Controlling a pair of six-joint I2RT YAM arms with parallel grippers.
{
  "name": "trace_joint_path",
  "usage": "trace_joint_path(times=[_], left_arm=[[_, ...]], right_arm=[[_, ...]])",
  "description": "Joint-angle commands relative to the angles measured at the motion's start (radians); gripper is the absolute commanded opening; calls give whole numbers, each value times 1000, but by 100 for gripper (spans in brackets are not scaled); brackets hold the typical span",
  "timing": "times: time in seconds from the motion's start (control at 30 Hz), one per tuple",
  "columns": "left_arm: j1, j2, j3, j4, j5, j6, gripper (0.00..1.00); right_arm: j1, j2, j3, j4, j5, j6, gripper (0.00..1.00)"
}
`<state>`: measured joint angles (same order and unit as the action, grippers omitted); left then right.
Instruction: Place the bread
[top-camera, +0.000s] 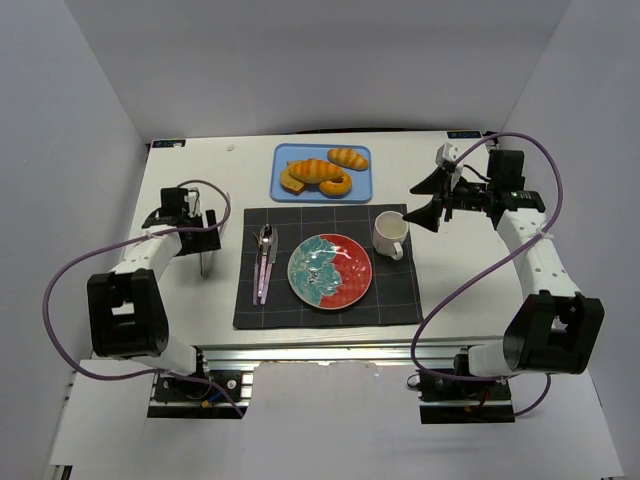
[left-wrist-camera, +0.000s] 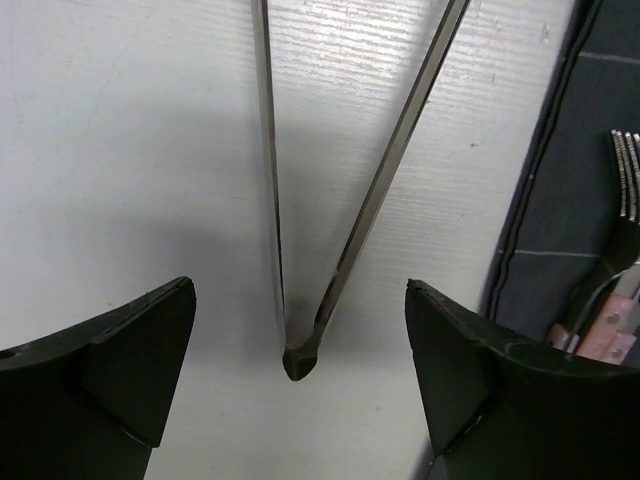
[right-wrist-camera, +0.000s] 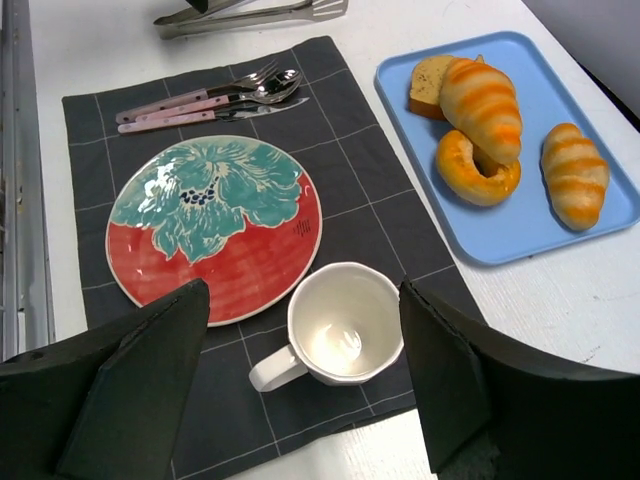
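— Top external view first: see the bread (top-camera: 318, 170)?

— Yes, on the blue tray (top-camera: 283, 152), far side of the white table (top-camera: 240, 170), just beyond the far edge of the dark placemat (top-camera: 400, 300). Leans on the ring doughnut (right-wrist-camera: 475, 172) (plainer from the right wrist), touches a tan slice (right-wrist-camera: 430, 85) at one end, lies apart from the smaller striped roll (right-wrist-camera: 573, 175).

— Any blue showing around it?

— Some past the roll, some along the rim nearest the white cup (right-wrist-camera: 345, 325). Only a thin line of table between tray and mat.

— And the grippers?

— Left gripper (left-wrist-camera: 298, 290): spread wide, straddling the joined end of the tongs (left-wrist-camera: 400, 150) on white table left of the mat, a gap on either side, pinching nothing. Right gripper (right-wrist-camera: 302, 285): spread too, holding nothing, hanging by the mat's far right corner, just beside the cup.

— Room on the mat itself?

— Red-and-teal plate (right-wrist-camera: 215, 230) at centre, painted face fully in sight. Cup near its right rim, not touching. Cutlery (right-wrist-camera: 210, 100) in a tight row by the left edge (pink handles), with a strip of dark mat before the plate. Wider mat at the near right corner. Broad white table outside both side edges, crossed only by the tongs, the arms and purple cables.
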<state>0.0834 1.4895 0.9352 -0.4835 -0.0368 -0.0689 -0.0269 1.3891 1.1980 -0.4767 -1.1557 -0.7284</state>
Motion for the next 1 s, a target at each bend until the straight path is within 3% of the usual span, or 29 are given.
trace_joint_path(times=[0.0, 0.13, 0.37, 0.57, 0.6, 0.63, 0.7, 0.87, 0.97], left_arm=[[1, 38, 43, 23, 35, 61, 94], [1, 115, 54, 71, 124, 66, 93], [-1, 233, 74, 128, 150, 142, 82], [-1, 284, 85, 114, 135, 172, 58], [1, 281, 68, 124, 129, 170, 52], [1, 279, 62, 125, 129, 172, 37], [-1, 261, 53, 125, 126, 164, 28], [-13, 148, 91, 114, 184, 87, 25], [-66, 51, 143, 134, 253, -14, 33]], right_arm=[[-2, -27, -18, -11, -24, -36, 81], [-2, -24, -29, 20, -24, 0, 84], [-2, 2, -11, 24, -10, 24, 85], [-4, 4, -3, 21, 4, 27, 85], [-4, 4, -3, 20, 10, 26, 85], [-4, 2, -3, 20, 13, 27, 85], [-5, 1, -2, 18, 17, 26, 85], [-13, -1, 8, -5, 27, 12, 86], [-16, -2, 15, -8, 28, 11, 86]])
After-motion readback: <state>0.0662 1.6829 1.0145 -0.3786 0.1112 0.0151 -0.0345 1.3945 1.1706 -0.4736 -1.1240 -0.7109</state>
